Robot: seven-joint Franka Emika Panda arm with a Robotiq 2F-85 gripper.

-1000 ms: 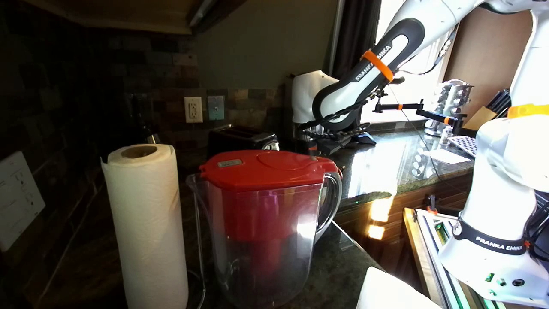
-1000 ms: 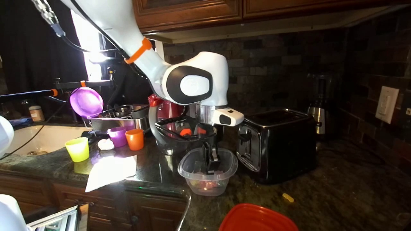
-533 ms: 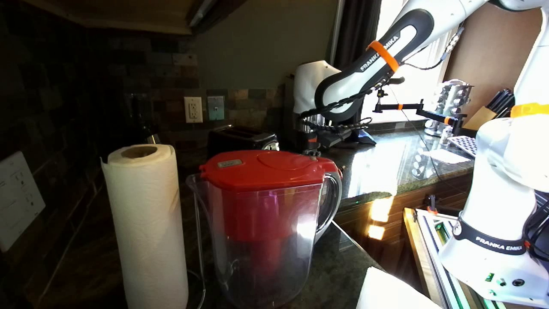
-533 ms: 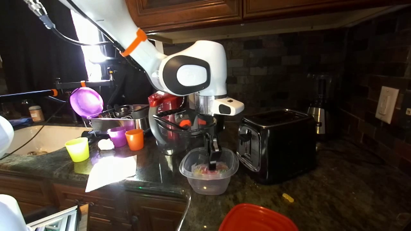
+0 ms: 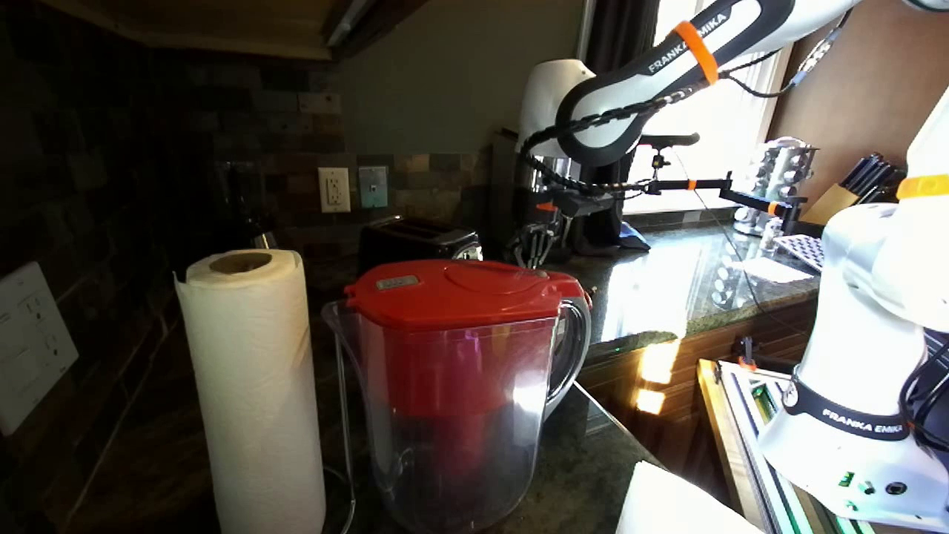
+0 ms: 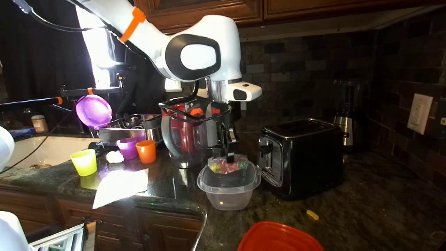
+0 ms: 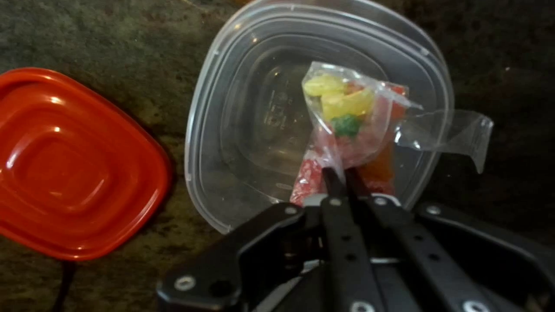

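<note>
Candy bag [image 7: 347, 125] hangs roughly level, flap [image 7: 461, 130] pointing away from lid [image 7: 65, 169].

Clear tub [image 6: 229, 201], toaster [image 6: 306, 164] on countertop [image 6: 369, 202]

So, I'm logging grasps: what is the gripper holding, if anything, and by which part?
The gripper holds a clear bag of colorful pieces, pinched by a gathered fold of its film, contents showing either side.
</note>
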